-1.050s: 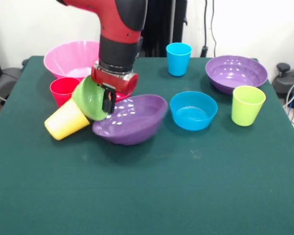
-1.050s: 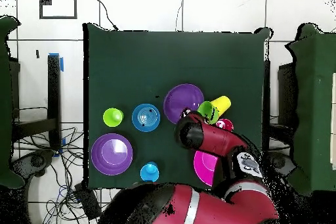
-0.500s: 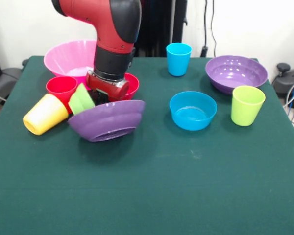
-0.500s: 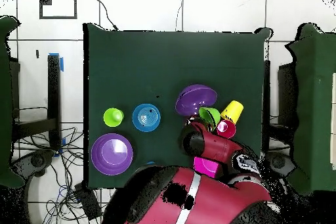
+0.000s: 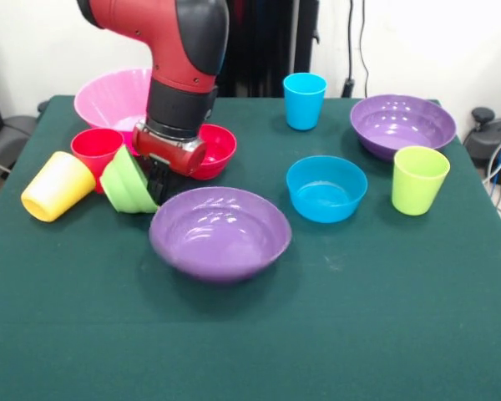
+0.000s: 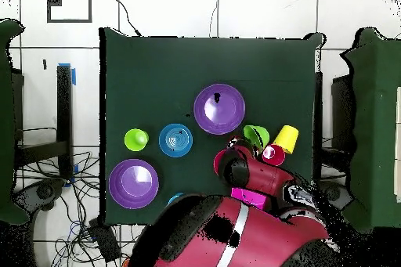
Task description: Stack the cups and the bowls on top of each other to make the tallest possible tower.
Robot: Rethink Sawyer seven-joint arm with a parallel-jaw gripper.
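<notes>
My gripper point(image 5: 156, 180) hangs low at the table's left, shut on the rim of the small green bowl point(image 5: 127, 182), which is tipped on its side. A yellow cup point(image 5: 57, 185) lies on its side to the left of it. Behind them are a red cup point(image 5: 96, 149), a small red bowl point(image 5: 212, 150) and the large pink bowl point(image 5: 108, 96). One purple bowl point(image 5: 220, 232) sits upright just in front of the gripper. No tower stands. In the overhead view the arm hides the gripper, with the green bowl point(image 6: 255, 134) beside it.
To the right stand a blue bowl point(image 5: 326, 188), a lime cup point(image 5: 419, 180), a blue cup point(image 5: 305, 100) and a second purple bowl point(image 5: 402, 124). The arm's thick wrist point(image 5: 179, 100) rises over the red bowl.
The purple bowl, tipped on edge before, has dropped upright and sits nearer the front. The yellow cup rolled left. My gripper moved left and lower with the green bowl.
</notes>
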